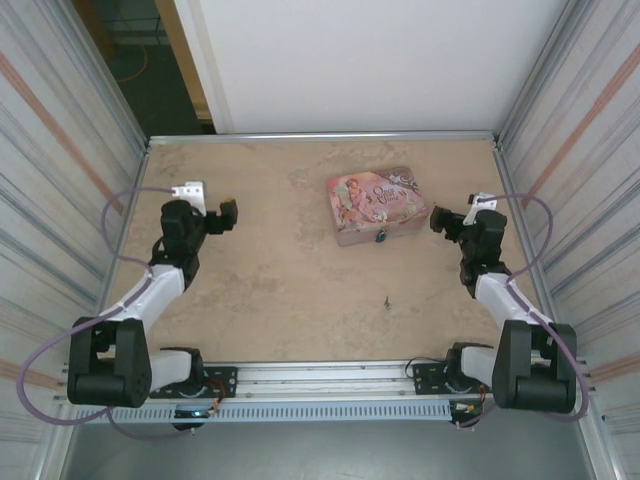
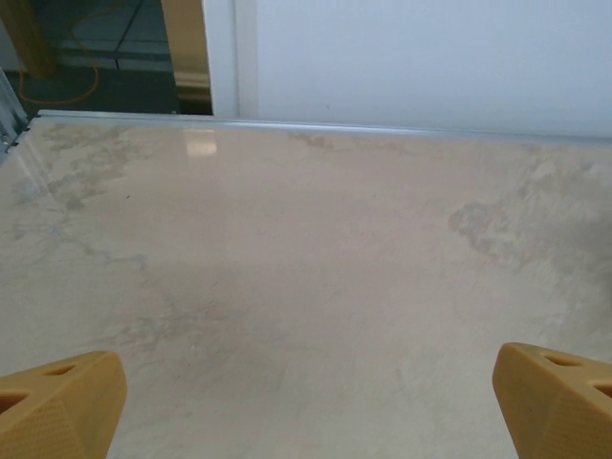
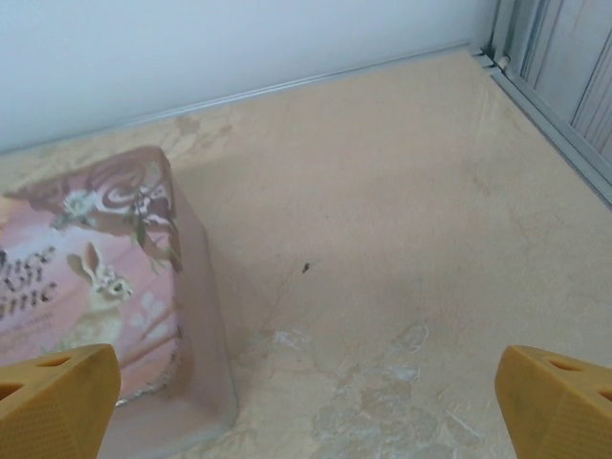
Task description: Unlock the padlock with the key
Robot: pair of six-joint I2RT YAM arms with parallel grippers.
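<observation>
Top external: left gripper (image 1: 229,214) and right gripper (image 1: 441,221) spread; padlock (image 1: 381,236) seemingly against tin (image 1: 375,205).

Pink illustrated tin (image 1: 376,205) lying flat on beige marbled tabletop (image 1: 280,280), right of centre, toward far edge, lid facing up, slightly skewed. Rabbit drawing (image 3: 103,275) showing on tin lid. White panel (image 1: 370,60) standing behind table's far edge. Ribbed metal walls (image 1: 50,170) flanking both sides. Slotted aluminium rail (image 1: 330,385) running along near edge. Dark gap (image 1: 150,70) showing at far left, orange cable (image 2: 86,81) lying on floor there.
</observation>
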